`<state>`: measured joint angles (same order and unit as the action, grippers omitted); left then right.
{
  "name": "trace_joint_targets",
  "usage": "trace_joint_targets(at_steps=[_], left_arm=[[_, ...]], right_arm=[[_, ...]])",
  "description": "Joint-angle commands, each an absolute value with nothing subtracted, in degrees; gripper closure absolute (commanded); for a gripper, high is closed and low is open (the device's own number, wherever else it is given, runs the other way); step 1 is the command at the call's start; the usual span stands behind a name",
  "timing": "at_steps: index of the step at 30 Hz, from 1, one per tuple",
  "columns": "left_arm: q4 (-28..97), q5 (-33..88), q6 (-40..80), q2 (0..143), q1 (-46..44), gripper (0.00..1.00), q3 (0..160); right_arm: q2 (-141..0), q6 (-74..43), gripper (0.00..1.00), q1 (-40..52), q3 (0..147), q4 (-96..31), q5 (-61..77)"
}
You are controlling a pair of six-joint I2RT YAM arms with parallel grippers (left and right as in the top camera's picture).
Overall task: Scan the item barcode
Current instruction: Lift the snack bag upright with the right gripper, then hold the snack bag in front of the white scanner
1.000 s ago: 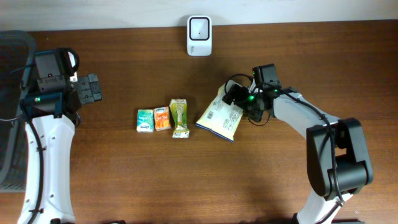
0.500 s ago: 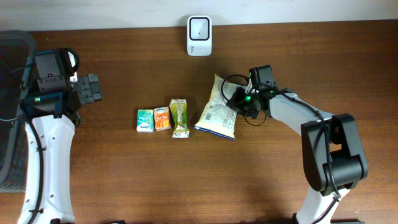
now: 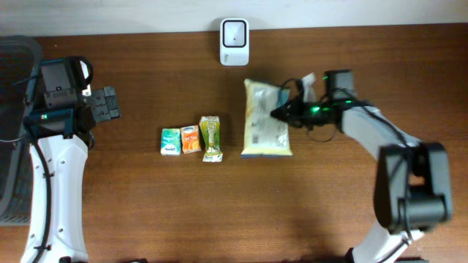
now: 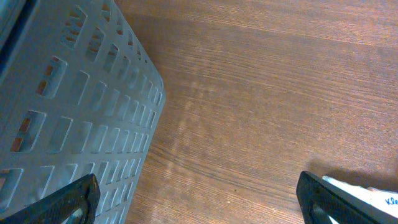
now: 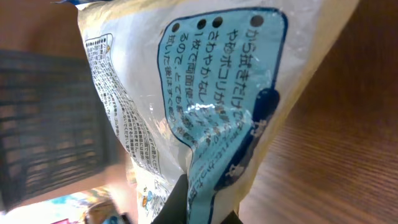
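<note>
peering left: grey basket [image 3: 13, 124] cut off by the frame edge; left gripper [image 3: 111, 104] spread wide, empty. further right: pale yellow packet [image 3: 263, 126] with blue japanese-text panel, barcode too small to read, just below white scanner [image 3: 235, 32], right edge pinched by right gripper [image 3: 284, 113].

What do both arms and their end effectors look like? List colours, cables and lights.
The left arm and right arm have smooth white link shells with black joint housings. The left end effector and right end effector are black. A small green light glows near each wrist, and thin black cables loop around the right wrist.
</note>
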<state>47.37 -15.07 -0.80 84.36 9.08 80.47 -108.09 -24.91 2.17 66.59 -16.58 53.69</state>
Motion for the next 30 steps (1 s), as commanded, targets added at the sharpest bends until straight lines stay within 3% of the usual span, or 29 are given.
trace_joint_targets(at_steps=[1, 14, 21, 26, 30], left_arm=[[47.29, -15.44, -0.19, 83.29, 9.26, 0.01, 80.77], [47.29, -15.44, -0.19, 83.29, 9.28, 0.01, 80.77], [47.29, -15.44, -0.19, 83.29, 9.28, 0.01, 80.77], [47.29, -15.44, -0.19, 83.29, 9.26, 0.01, 80.77], [47.29, -15.44, -0.21, 83.29, 9.28, 0.01, 80.77]], right_arm=[[-97.95, -24.95, 0.96, -2.24, 68.10, -16.84, 65.21], [-74.41, -39.94, 0.96, -8.69, 68.12, -16.78, 45.84], [-72.95, -39.88, 0.96, -7.92, 68.42, -15.94, 45.56], [-74.22, -34.39, 0.96, 1.21, 74.30, -17.85, 29.02], [-80.97, -21.65, 0.96, 14.50, 85.69, -22.33, 1.74]])
